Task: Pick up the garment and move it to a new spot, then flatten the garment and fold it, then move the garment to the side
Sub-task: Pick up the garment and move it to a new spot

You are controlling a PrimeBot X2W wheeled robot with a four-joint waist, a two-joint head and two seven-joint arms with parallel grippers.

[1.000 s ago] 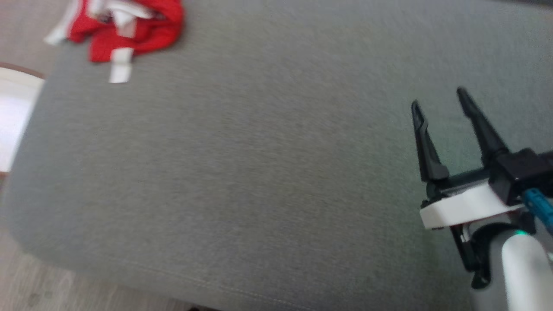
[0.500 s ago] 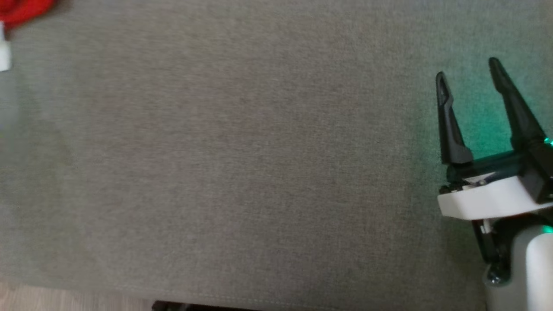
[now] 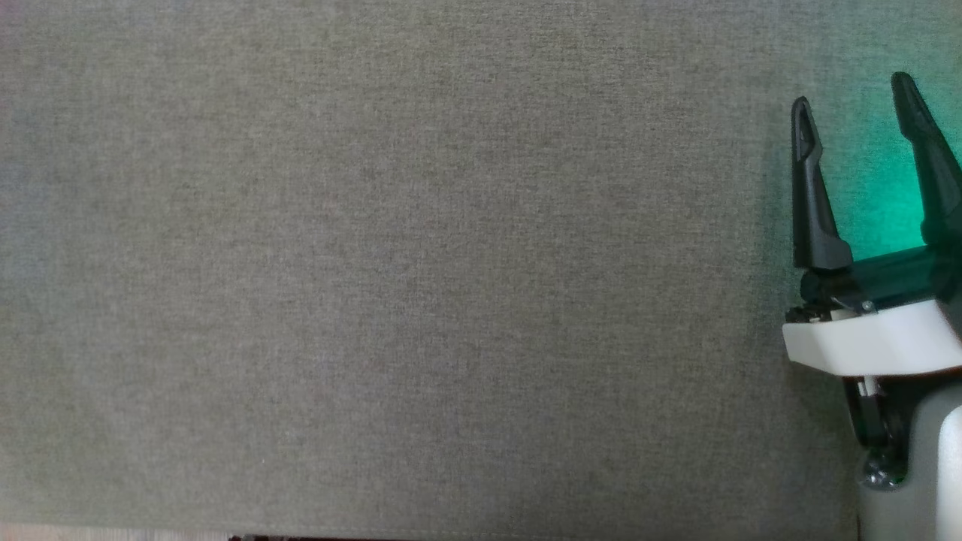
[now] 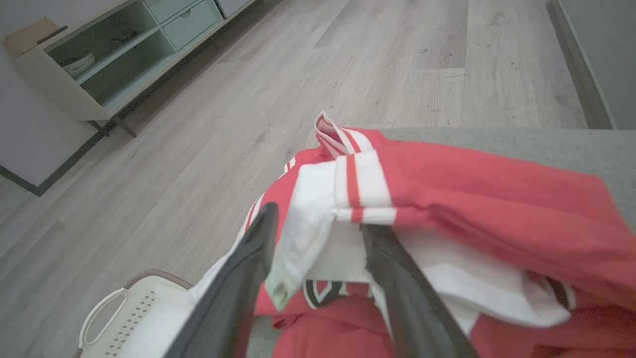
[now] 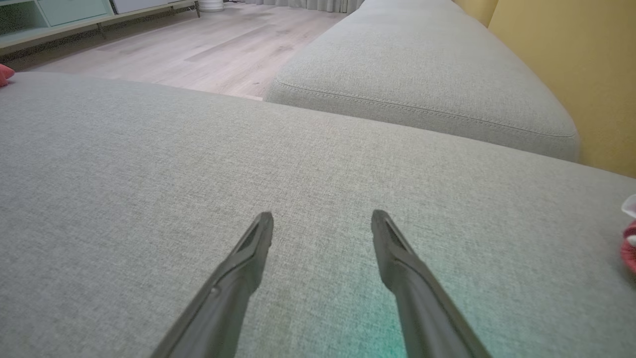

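The garment (image 4: 472, 199) is a red top with white striped trim, lying crumpled at the corner of the grey sofa cushion (image 4: 546, 144). My left gripper (image 4: 319, 221) is right at it. Its two dark fingers stand wide apart with a white fold of the cloth between them, so it is open. In the head view my right gripper (image 3: 852, 94) hovers open over bare cushion (image 3: 376, 263) at the right edge, lit by a green glow. The right wrist view shows the right gripper (image 5: 323, 218) with nothing between its fingers. A sliver of red (image 5: 4, 74) sits at that view's left edge.
A white slotted basket (image 4: 129, 318) stands on the wooden floor (image 4: 348, 74) below the cushion's corner. A low shelf unit (image 4: 99, 64) lines the far wall. A second sofa cushion (image 5: 422, 74) and a yellow wall (image 5: 571, 59) lie beyond. Something red and white (image 5: 630, 243) peeks in at the right.
The head camera has swung right, so the garment and the floor have slid out of its picture at the upper left. My right gripper stays open and empty.
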